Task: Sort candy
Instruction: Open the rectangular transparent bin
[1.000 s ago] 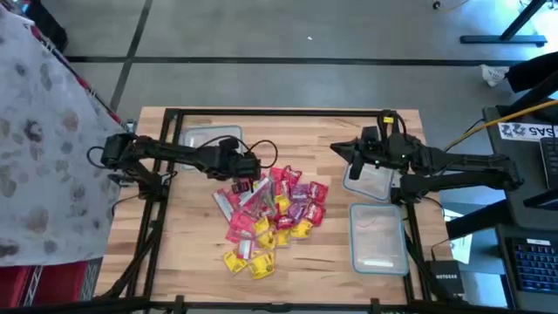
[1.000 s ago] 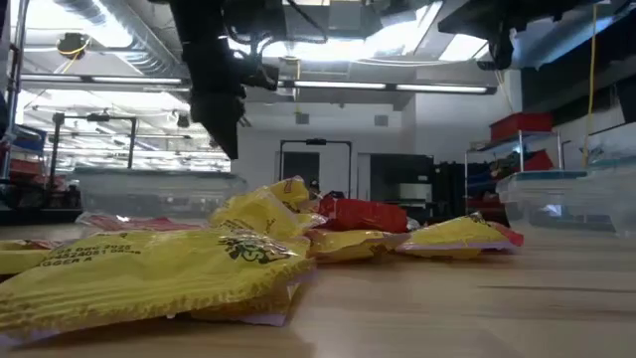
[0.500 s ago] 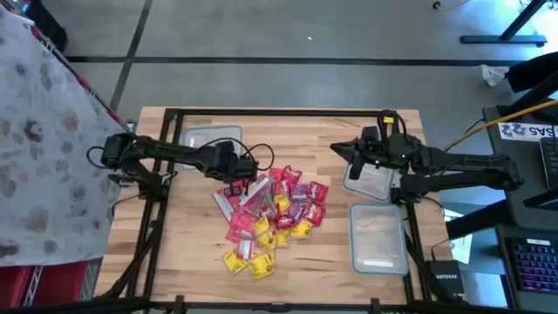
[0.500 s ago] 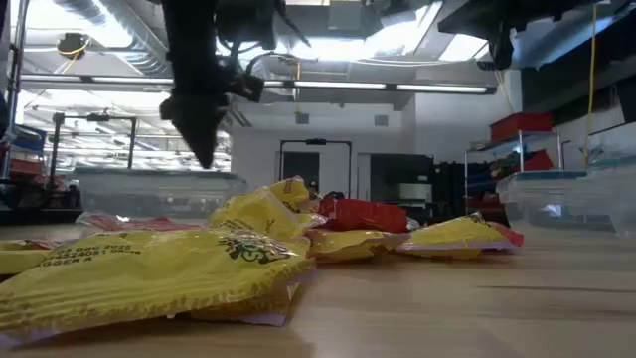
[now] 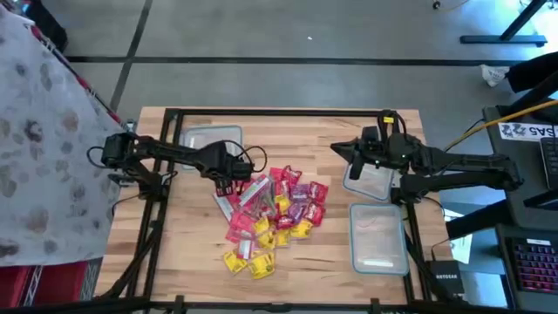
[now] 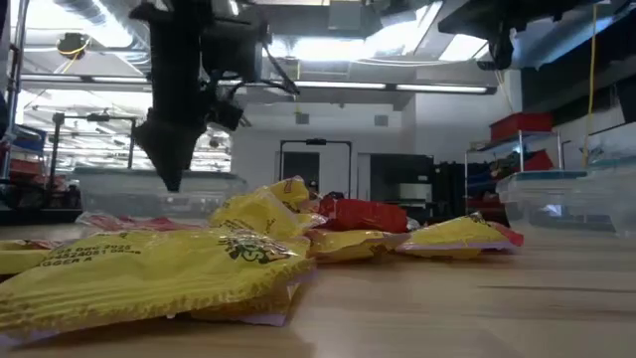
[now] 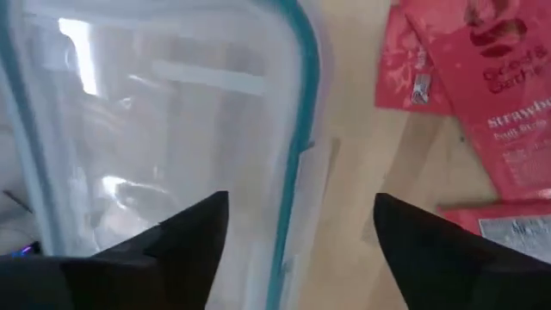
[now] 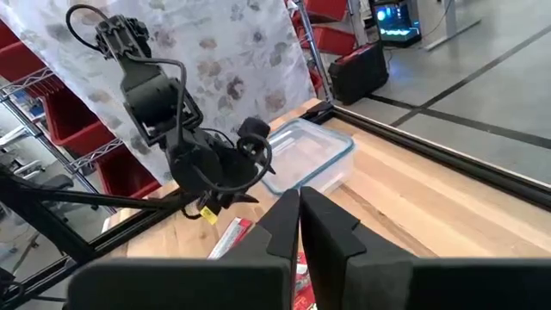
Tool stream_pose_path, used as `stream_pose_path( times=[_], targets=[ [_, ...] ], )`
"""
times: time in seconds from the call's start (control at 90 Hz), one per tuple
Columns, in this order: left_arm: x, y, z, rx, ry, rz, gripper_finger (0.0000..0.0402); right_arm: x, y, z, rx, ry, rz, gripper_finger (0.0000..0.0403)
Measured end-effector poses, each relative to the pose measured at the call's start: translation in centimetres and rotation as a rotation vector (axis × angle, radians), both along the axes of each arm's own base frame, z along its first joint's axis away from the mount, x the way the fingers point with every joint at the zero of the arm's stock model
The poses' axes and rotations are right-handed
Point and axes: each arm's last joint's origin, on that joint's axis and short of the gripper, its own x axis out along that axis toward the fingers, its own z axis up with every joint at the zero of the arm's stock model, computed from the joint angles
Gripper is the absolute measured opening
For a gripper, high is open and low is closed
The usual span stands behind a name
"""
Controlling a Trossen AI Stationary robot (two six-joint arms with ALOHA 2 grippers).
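Candy (image 5: pixel 268 216) lies heaped at the centre of the wooden table (image 5: pixel 174 253), unsorted. Three clear containers wait: one at upper left (image 5: pixel 209 138), two at right (image 5: pixel 377 237). The left gripper (image 5: pixel 228 185) hangs spread and empty at the pile's upper-left edge beside that container, likely placed to pick. The right gripper (image 5: pixel 359 153), pressed together, waits over the upper right container.

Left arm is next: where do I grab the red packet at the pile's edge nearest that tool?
Grip the red packet by its outer edge, coming straight down with the open left tool. It probably lies flat, with bare table on that side, while other candy crowds its inner side.
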Motion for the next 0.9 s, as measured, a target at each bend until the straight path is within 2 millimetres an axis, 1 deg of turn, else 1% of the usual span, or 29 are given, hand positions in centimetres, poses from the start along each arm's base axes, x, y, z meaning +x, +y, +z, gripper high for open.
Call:
stream_pose_path(
  times=[0.1,0.211,0.389,0.467,0.589,0.678,0.767,0.9],
  targets=[
    [-0.2,0.5,-0.6,0.036,-0.021,0.015,0.0278,0.0,0.0,0.0,0.0,-0.001,0.0,0.0001],
    [-0.5,0.9,-1.1,0.067,-0.007,0.025,0.0278,0.0,0.0,0.0,0.0,-0.002,0.0,0.0001],
    [-0.8,1.7,-1.4,0.068,-0.01,0.055,0.0278,0.0,0.0,0.2,-0.002,-0.016,-0.003,0.0001],
    [-0.7,2.0,-1.4,0.069,-0.018,0.065,0.0268,0.0,0.0,0.2,-0.003,-0.021,-0.009,0.0001],
    [-0.8,2.2,-1.4,0.089,-0.009,0.065,0.0224,0.0,0.0,0.2,-0.003,-0.024,-0.012,0.0001],
    [-0.9,2.2,-1.3,0.123,0.032,0.041,0.018,0.0,0.0,0.3,-0.003,-0.035,-0.013,0.0001],
    [-1.1,2.2,-1.3,0.12,0.054,0.028,0.0133,0.0,-0.1,0.6,-0.007,-0.063,-0.037,0.0001],
    [-1.1,2.5,-1.2,0.124,0.052,0.035,0.007,0.0,-0.2,1.0,-0.015,-0.101,-0.068,0.0001]
  ],
)
